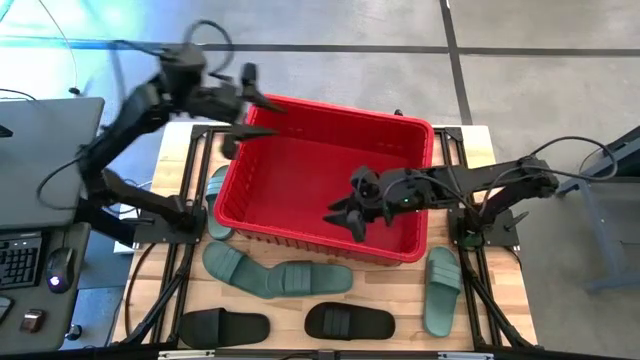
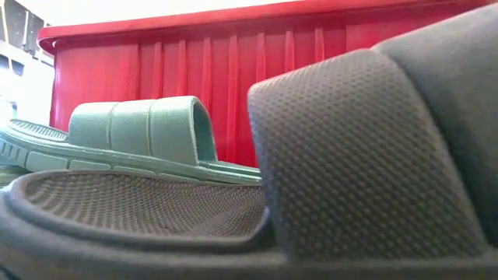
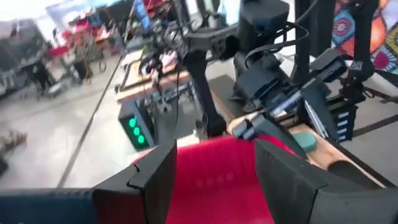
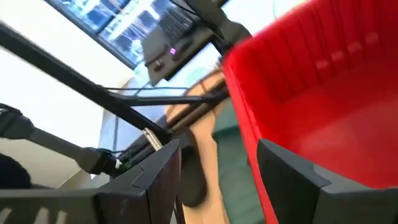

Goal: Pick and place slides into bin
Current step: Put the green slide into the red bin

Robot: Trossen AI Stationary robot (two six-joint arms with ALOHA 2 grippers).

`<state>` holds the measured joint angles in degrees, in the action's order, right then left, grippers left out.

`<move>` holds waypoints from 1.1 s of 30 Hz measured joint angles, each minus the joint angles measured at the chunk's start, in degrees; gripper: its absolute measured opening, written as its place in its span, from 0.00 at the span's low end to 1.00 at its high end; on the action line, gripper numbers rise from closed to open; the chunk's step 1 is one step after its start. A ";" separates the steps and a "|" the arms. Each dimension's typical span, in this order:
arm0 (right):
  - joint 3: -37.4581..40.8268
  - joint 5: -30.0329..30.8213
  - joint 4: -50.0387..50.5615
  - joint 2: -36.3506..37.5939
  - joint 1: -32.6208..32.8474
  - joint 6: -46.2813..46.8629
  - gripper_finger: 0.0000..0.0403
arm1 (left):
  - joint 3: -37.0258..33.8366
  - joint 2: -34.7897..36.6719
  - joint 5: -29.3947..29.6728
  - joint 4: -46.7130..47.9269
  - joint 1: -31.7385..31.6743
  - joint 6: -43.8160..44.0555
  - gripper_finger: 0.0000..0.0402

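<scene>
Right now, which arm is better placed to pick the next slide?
Probably right: its tool hangs open over the red bin near the green slide; the left tool is at the far rim.

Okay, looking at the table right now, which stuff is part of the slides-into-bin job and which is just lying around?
Part of the job:
- green slides
- black slides
- red bin
- left gripper, at the bin's far left corner
- right gripper, above the bin

Just lying about:
- keyboard
- mouse
</scene>
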<state>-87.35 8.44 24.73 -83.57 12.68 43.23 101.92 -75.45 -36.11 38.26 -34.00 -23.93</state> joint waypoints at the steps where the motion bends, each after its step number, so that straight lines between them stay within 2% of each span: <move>1: 0.00 0.06 -1.62 0.26 -0.16 -0.69 0.50 | 0.68 -1.34 0.76 -1.40 1.46 -0.12 0.50; 4: 0.00 0.37 -3.92 2.00 -0.29 -2.59 0.50 | 3.95 -5.72 1.56 -2.60 6.99 -1.11 0.50; 7: -0.07 2.19 -2.57 4.32 -0.09 -4.15 0.50 | 7.02 -9.23 5.46 1.59 13.93 -3.98 0.50; 11: -0.07 6.72 1.59 6.89 1.04 -6.19 0.50 | 9.59 -11.37 15.92 9.08 24.82 -7.42 0.50; 14: -0.07 5.81 3.34 7.42 1.69 -6.21 0.50 | 9.24 -12.18 24.20 14.33 32.44 -7.93 0.50; 19: -0.02 4.73 8.14 6.74 2.13 -5.86 0.50 | 7.84 -13.94 31.40 17.62 41.43 -7.33 0.50; 26: 0.09 2.45 13.83 6.53 1.87 -4.92 0.50 | 6.93 -17.81 34.56 17.86 46.97 -6.90 0.50; 31: 0.09 0.48 16.97 6.53 1.91 -4.71 0.50 | 6.87 -21.62 28.27 15.37 47.14 -7.20 0.50; 33: 0.10 0.17 18.36 6.53 1.90 -4.77 0.50 | 7.23 -23.37 27.71 11.10 47.14 -6.89 0.50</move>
<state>-87.25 8.61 43.09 -77.03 14.58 38.46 109.15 -98.83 -8.41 49.36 13.15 -30.82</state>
